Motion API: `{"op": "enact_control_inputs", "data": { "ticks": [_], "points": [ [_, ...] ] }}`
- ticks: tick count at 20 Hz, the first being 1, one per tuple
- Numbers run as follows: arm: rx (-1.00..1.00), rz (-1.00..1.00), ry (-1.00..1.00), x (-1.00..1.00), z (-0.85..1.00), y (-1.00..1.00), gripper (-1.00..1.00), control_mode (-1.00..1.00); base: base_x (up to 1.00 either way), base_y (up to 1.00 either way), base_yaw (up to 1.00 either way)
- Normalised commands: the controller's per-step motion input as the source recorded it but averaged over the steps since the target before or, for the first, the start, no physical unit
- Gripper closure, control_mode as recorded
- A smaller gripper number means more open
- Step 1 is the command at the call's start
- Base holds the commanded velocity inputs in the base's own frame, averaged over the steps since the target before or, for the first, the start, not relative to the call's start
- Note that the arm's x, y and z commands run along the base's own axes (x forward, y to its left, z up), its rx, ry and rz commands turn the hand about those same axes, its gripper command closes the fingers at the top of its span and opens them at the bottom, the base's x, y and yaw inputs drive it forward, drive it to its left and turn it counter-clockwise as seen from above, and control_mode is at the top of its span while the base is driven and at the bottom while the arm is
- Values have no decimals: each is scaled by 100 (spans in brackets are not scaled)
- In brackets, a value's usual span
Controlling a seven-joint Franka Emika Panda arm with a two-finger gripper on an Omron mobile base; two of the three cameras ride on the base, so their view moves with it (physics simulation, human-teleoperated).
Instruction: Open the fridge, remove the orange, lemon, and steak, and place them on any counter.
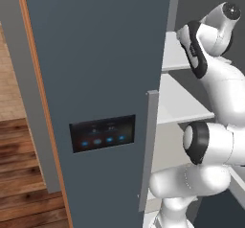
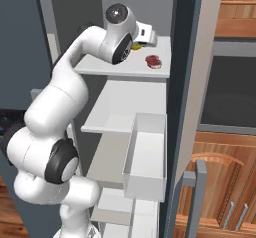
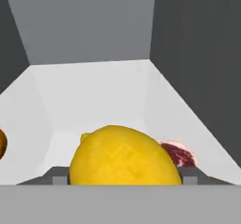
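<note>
Lemon (image 3: 124,156), bright yellow and oval, is gripped between the fingers (image 3: 123,180) inside the opened blue-grey fridge (image 1: 100,54); dark red steak (image 3: 180,154) just beyond remains unremoved.

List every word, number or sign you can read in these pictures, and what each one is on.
No readable text anywhere.
The control panel on the fridge door shows small blue-lit marks and faint grey symbols, all too blurred to read.
The lemon, the steak and the shelves carry no lettering.
</note>
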Motion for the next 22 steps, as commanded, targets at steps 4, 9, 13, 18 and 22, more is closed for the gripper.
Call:
{"op": "enact_control_inputs", "data": {
  "ticks": [4, 9, 13, 18, 22],
  "points": [
    [0, 0, -28, -100, 62, 13, 100, -100, 0, 0, 0],
    [0, 0, -3, -100, 7, 49, 100, -100, 0, 0, 0],
    [0, -1, 3, -100, -16, 69, 100, -100, 0, 0, 0],
    [0, -2, 6, -100, -21, 57, 100, -100, 0, 0, 0],
    [1, -3, 6, -96, -12, 21, 100, -100, 0, 0, 0]
  ]
}}
